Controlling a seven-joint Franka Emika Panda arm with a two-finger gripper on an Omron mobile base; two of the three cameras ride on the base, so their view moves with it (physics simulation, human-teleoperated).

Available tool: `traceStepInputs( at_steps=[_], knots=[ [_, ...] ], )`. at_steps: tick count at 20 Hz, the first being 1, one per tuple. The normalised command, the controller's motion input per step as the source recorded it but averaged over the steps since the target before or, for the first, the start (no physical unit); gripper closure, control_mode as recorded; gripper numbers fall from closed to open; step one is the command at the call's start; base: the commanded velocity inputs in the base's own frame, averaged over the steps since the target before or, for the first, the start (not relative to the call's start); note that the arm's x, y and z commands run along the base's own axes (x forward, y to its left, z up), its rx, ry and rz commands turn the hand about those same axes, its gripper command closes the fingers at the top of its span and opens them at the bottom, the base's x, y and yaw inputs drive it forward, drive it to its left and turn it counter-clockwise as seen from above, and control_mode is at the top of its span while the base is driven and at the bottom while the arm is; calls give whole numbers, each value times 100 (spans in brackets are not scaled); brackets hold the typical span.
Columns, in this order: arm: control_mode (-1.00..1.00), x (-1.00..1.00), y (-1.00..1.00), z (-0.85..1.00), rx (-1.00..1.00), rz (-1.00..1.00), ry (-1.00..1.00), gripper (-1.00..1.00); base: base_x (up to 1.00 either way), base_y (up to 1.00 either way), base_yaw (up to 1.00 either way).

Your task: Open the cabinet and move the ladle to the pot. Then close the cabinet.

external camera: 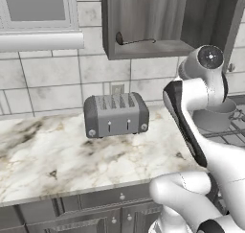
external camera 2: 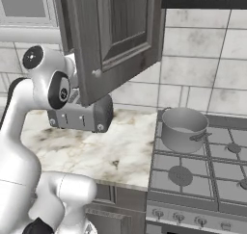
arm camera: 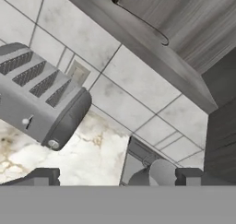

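Left base view: the cabinet (external camera: pixel 158 21), upper centre, stands open, the ladle (external camera: pixel 134 40) lying on its shelf; a toaster (external camera: pixel 116 114) sits mid-frame on the marble counter (external camera: pixel 48 155).

Right base view: the cabinet door (external camera 2: pixel 113 35) hangs open at upper left; the pot (external camera 2: pixel 184 128) rests on the stove (external camera 2: pixel 202 180), centre right.

Hand view: the gripper (arm camera: pixel 117 176), bottom edge, has fingers spread wide, empty; the ladle (arm camera: pixel 138 18) appears at top, the pot (arm camera: pixel 156 174) at bottom centre.

At the top of the frame the cabinet (external camera: pixel 158 21) stands open, and a dark ladle (external camera: pixel 131 40) lies on its bottom shelf. Below it a grey toaster (external camera: pixel 116 114) sits on the marble tabletop (external camera: pixel 57 150). At right centre, what looks like the pot (external camera: pixel 216 118) is mostly hidden behind the white arm.
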Motion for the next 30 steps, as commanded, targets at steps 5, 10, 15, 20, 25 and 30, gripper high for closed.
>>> traceStepInputs(
  at_steps=[5, 10, 15, 20, 25, 30],
  knots=[
    [-100, -43, -75, 4, 0, 0, 0, -100, 0, 0, 0],
    [-100, -22, -69, 9, 0, 0, 0, -100, 0, 0, 0],
    [-100, -1, -62, 5, 0, 0, 0, -100, 0, 0, 0],
    [-100, 7, -41, 0, 2, 0, 0, -100, 0, 0, 0],
    [-100, 3, -6, 0, 2, 0, 0, -100, 0, 0, 0],
    [-100, 8, 51, 0, 0, 4, 0, -100, 0, 0, 0]
  ],
)
